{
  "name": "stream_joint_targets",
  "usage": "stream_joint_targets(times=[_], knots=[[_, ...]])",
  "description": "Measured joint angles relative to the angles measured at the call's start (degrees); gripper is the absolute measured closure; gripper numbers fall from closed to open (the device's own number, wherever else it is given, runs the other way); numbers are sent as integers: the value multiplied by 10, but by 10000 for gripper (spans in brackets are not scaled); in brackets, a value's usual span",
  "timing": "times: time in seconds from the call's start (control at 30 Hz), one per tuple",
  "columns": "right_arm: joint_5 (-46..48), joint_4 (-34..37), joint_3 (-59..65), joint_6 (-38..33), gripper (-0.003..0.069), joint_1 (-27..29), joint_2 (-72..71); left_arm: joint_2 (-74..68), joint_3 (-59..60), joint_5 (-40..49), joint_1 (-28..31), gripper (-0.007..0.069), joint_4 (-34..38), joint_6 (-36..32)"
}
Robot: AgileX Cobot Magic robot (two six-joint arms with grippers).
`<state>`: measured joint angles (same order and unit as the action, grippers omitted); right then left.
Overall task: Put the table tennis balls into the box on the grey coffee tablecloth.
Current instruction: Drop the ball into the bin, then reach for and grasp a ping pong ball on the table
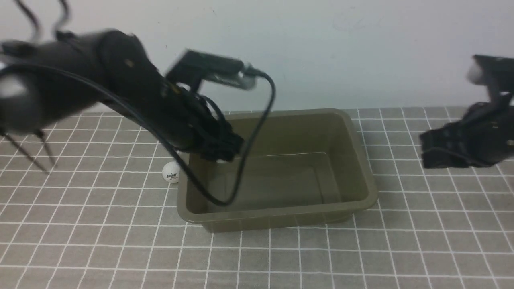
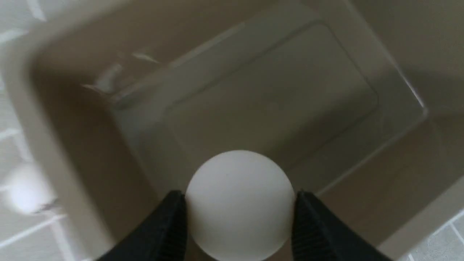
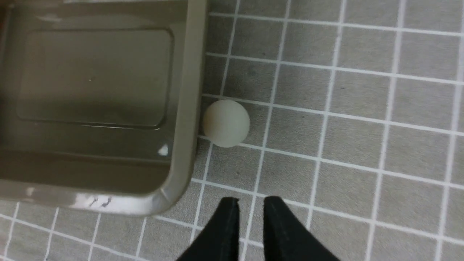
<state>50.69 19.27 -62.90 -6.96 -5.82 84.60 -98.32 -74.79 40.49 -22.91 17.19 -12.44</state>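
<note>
Closest to us, the left gripper [image 2: 240,195] has its two black fingers [image 2: 170,224] closed on a white table tennis ball [image 2: 239,203], one finger pressed to each side of it. From the wrist camera the ball hangs over the glossy inside of the olive-brown box [image 2: 275,101]. It is clear of the floor and nearer the left wall than the right.

In the front view the left gripper [image 1: 223,154] reaches down over the box's left rim, with a black cable looping across the opening. The arm itself is blurred.

The box [image 1: 361,188] sits on the grey coffee tablecloth [image 1: 80,241], and we see no ball resting on its floor. Just left of it a second ball [image 1: 171,171] lies on the cloth, close beside the outer wall (its dark printed logo faces us).

The right gripper [image 3: 250,203] hangs above the cloth with its fingers parted only a little and nothing between them. Beyond its tips a third ball [image 3: 226,123] rests on the cloth right against the box's outer wall, near a rounded corner. In the front view the right gripper [image 1: 427,154] is well right of the box and raised off the cloth.
</note>
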Motion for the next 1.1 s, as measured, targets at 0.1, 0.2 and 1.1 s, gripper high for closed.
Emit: stream_joint_targets(times=[0.1,0.2,1.1], knots=[[-1,1,-39,3,363,-1,80,-46,-7,12,-8,197,-2,32],[0,-3,-64,3,244,-2,137,-57,-29,38,-6,92,-17,41],[-69,6,-110,-10,166,-55,306,-97,-130,145,221,193,-130,119]])
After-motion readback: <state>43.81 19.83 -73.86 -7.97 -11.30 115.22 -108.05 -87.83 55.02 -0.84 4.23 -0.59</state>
